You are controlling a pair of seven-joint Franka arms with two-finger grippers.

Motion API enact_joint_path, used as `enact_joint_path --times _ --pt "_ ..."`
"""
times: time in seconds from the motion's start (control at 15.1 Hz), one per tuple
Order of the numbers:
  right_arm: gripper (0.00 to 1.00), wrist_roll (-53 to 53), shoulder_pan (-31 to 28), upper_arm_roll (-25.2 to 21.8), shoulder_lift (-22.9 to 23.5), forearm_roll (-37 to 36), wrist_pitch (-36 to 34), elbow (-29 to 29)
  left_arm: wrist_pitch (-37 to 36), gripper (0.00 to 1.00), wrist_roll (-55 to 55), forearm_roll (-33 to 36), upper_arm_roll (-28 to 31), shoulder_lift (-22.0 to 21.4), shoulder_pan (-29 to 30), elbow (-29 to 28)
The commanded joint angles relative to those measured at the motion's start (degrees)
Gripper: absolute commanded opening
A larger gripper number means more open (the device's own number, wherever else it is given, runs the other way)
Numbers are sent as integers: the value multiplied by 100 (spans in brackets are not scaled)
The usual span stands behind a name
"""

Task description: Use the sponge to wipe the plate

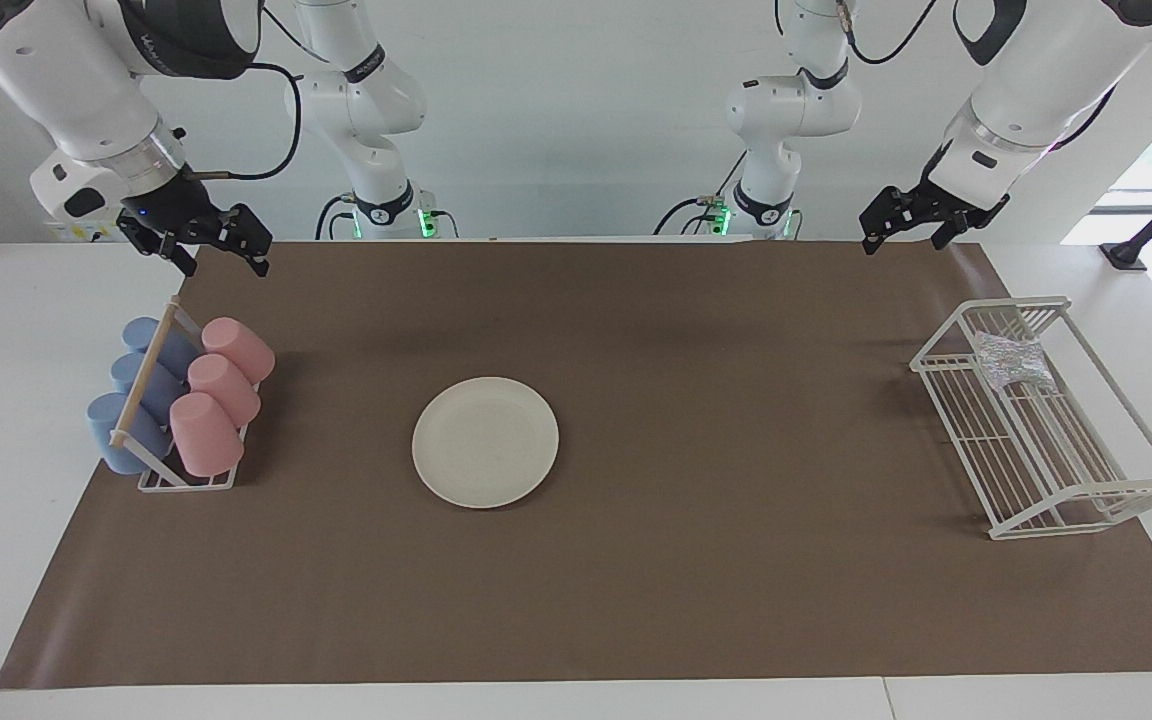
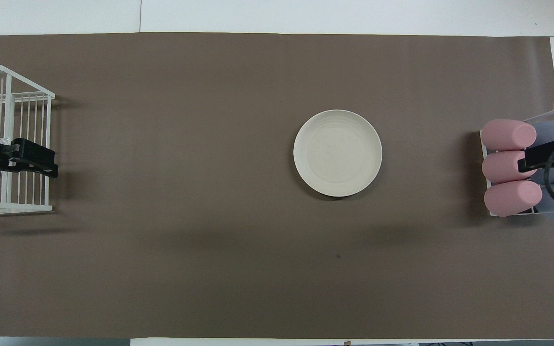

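The cream-white plate point(image 1: 485, 441) lies flat on the brown mat near the table's middle, and also shows in the overhead view point(image 2: 337, 153). The silvery sponge point(image 1: 1011, 360) lies in a white wire basket point(image 1: 1086, 495) at the left arm's end, in the part nearer the robots. In the overhead view the left arm hides the sponge. My left gripper point(image 1: 904, 245) hangs open and empty in the air, high above the basket point(image 2: 48, 161). My right gripper point(image 1: 224, 268) hangs open and empty above a cup rack point(image 2: 527, 163).
A white rack point(image 1: 186, 482) with a wooden rod holds three pink cups point(image 1: 226, 385) and three blue cups point(image 1: 131, 405) at the right arm's end of the mat. The brown mat point(image 1: 696, 580) covers most of the table.
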Motion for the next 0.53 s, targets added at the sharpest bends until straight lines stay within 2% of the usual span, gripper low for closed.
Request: enact_joint_path --times 0.0,0.46 --pt "100 -5 22 -8 -93 -121 -42 -71 67 100 -80 -63 -23 10 -5 75" --pt "100 -5 22 -8 -93 -121 -42 -71 76 100 -80 -63 -23 -16 -40 67"
